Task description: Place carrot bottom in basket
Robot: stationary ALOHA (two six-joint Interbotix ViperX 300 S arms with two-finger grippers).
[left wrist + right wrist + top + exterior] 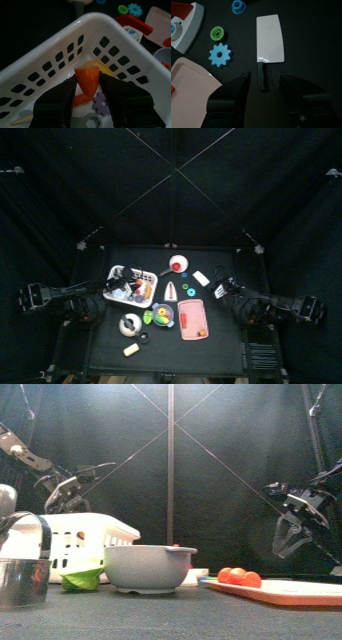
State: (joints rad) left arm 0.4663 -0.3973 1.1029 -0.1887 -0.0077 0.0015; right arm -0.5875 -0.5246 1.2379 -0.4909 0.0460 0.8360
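The carrot bottom [87, 79], a short orange cone, sits between the tips of my left gripper [87, 86], which is shut on it. It hangs over the inside of the white slatted basket [100, 22], close to a corner wall. From above, the basket [130, 286] lies at the table's left with the left gripper [119, 280] over it. The front view shows the basket [80, 534] at the left, but the carrot is hidden there. My right gripper [261, 82] is open, hovering above a white toy knife [271, 40].
A grey bowl [150, 567], a metal cup [20, 579] and a green piece [83, 577] stand near the front. Red tomatoes [241, 576] lie on the pink tray [301, 592]. A blue gear [220, 55] and a green ring [217, 33] lie by the knife.
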